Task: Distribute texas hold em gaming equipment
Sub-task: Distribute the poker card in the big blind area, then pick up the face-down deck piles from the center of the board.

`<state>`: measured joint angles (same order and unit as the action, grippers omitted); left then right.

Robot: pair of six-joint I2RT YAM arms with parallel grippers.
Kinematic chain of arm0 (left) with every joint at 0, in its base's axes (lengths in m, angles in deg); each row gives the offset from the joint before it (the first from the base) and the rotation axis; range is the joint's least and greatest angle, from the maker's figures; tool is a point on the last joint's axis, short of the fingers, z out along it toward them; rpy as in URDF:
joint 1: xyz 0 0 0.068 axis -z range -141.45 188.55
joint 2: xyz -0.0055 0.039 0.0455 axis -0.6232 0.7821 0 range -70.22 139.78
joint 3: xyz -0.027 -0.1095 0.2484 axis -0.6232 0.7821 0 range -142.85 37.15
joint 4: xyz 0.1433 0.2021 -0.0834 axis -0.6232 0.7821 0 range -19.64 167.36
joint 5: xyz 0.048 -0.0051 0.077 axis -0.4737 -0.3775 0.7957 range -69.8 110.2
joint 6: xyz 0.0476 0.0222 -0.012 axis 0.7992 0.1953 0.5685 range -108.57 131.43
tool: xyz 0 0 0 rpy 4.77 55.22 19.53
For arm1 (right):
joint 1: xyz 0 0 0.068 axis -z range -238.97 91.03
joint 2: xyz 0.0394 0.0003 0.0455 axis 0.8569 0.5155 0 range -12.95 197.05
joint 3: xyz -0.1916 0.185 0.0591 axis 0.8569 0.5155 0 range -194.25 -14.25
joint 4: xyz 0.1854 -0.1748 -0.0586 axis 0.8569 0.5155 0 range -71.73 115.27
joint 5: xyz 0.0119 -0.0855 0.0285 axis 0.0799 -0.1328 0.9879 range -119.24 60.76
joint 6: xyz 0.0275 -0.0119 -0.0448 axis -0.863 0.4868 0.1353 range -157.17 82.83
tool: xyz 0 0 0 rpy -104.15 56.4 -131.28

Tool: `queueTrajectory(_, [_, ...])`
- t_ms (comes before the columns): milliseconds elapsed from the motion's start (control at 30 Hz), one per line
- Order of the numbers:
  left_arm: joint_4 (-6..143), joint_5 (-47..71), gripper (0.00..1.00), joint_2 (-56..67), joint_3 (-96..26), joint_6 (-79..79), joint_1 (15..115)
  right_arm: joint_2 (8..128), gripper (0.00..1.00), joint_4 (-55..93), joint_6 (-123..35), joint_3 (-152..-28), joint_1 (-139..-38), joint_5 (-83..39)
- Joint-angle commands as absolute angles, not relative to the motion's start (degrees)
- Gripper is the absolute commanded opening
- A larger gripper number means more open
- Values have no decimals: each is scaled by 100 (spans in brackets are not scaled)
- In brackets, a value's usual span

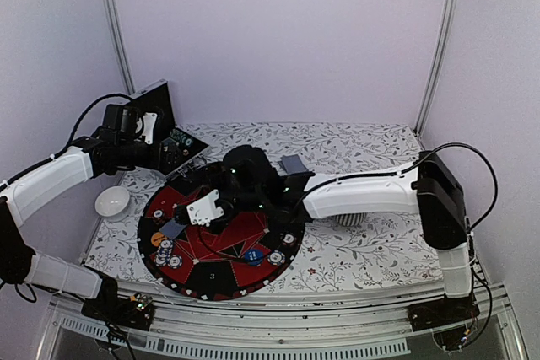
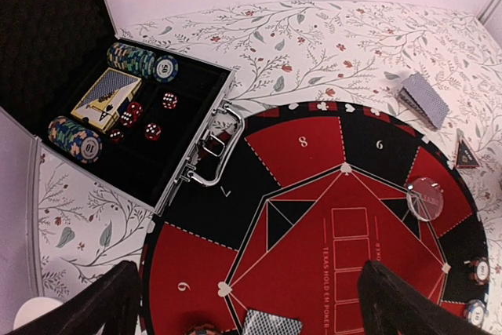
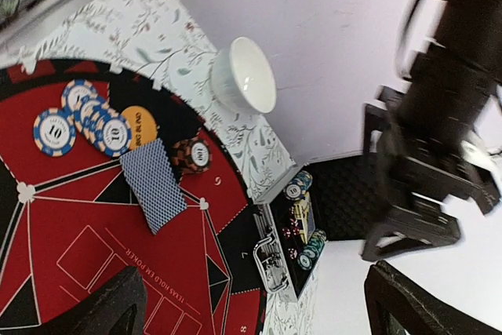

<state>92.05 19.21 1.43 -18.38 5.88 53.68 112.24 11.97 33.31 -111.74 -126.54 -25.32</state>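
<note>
Round red-and-black poker mat [image 1: 211, 280], table [image 1: 363, 250]'s near edge. Grey-blue-backed playing cards [image 3: 153, 184]: flat by mat's left rim beside striped poker chips [image 3: 110, 132], long axis rim-to-centre. Right gripper [image 3: 259, 307]: fingers spread, empty, close over them; likely the nearer arm. Left gripper [image 2: 259, 304]: spread, empty, farther back by open black hinged case [image 2: 47, 29].

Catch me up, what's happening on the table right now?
The two arms are setting out a poker set on the round mat. The right gripper hangs open over the mat, holding nothing, above a stack of cards, an orange disc and a few chips already laid at one seat. The left gripper hovers open by the open case, which holds more chips and dice.
</note>
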Motion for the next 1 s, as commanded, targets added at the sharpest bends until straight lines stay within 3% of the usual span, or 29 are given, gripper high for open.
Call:
queueTrajectory(0, [9164, 1918, 98, 97, -1800, 668, 5322, 10169, 99, 1228, 1573, -10874, -12167, -2033])
queueTrajectory(133, [9163, 1932, 98, 110, -1787, 675, 5319, 10023, 99, 2120, -621, -11279, -11376, -2146])
queueTrajectory(267, [9163, 1927, 98, 147, -1787, 674, 5316, 10474, 99, 3366, -2188, -12053, -10631, -3036])
queueTrajectory(367, [9170, 1931, 98, 171, -1787, 681, 5321, 10793, 99, 4020, -3239, -12480, -10173, -3057])
queueTrajectory(533, [9172, 1952, 98, 214, -1783, 686, 5314, 11253, 99, 4426, -3877, -12730, -9829, -3419])
queueTrajectory(733, [9180, 1954, 98, 236, -1782, 694, 5318, 12333, 99, 5257, -4023, -13469, -9654, -3130])
queueTrajectory(967, [9180, 1916, 98, 255, -1778, 694, 5317, 12730, 99, 5378, -4200, -13603, -9562, -3041])
